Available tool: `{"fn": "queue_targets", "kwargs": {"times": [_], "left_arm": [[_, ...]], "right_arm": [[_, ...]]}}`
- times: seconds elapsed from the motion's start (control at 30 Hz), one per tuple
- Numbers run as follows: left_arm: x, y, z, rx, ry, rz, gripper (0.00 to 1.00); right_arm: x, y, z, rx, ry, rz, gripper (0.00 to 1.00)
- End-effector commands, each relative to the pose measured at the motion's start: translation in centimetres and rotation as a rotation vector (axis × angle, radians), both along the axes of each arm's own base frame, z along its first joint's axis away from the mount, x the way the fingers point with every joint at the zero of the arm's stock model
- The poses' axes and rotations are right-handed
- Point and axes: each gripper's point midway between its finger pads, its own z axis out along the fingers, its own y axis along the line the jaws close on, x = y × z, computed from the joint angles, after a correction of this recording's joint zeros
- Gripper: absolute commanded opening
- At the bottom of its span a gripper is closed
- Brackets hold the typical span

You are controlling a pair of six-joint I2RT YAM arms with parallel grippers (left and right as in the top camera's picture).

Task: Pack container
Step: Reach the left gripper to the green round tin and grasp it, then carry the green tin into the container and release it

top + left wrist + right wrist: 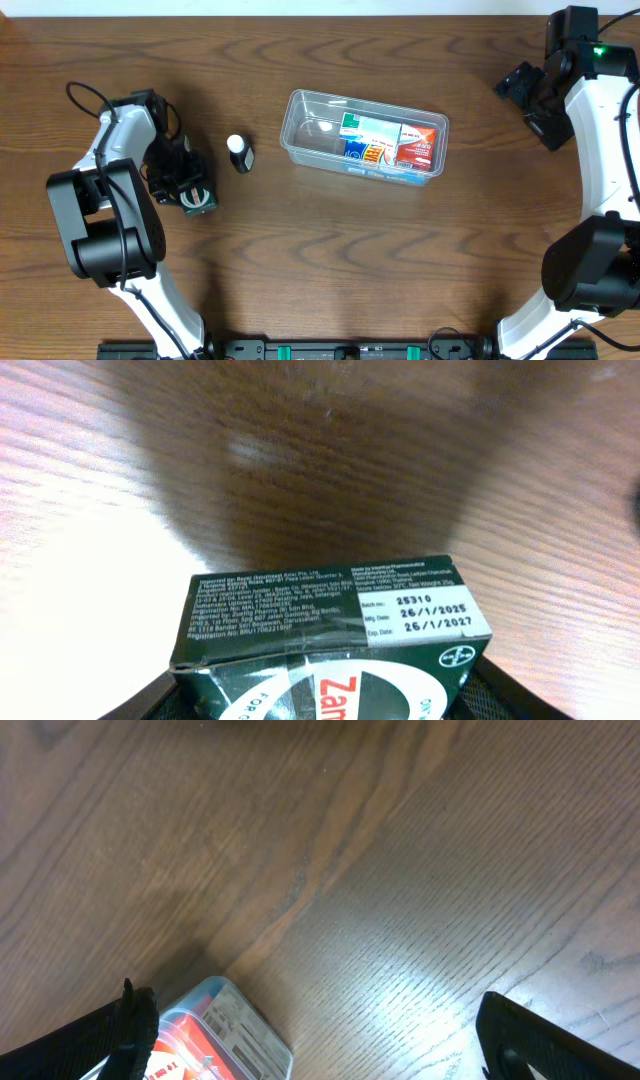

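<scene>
Container (308, 128), clear round-cornered plastic tub; left gripper (192, 197) clamped on green carton (330, 610), right gripper (325, 1035) wide apart.

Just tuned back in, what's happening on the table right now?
The left pincer is clamped on a dark green cardboard box, left of the clear plastic rectangular container, which already holds several small boxes. A small dark bottle with a white cap stands on the table between them. The right pincer hangs open at the far right, away from the container.
</scene>
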Motion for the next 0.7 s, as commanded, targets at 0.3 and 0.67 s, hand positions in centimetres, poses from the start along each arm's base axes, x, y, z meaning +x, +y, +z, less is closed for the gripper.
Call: {"fn": "queue_targets", "kwargs": {"times": [0.3, 0.67], "left_arm": [[5.6, -1.9, 16.5, 0.076, -0.44, -0.072, 0.58], [12.0, -16.9, 17.8, -0.008, -0.74, -0.398, 0.63]], "right_arm": [[-0.1, -0.6, -0.2, -0.013, 0.007, -0.021, 0.99], [-0.1, -0.6, -0.2, -0.013, 0.007, -0.021, 0.99]]}}
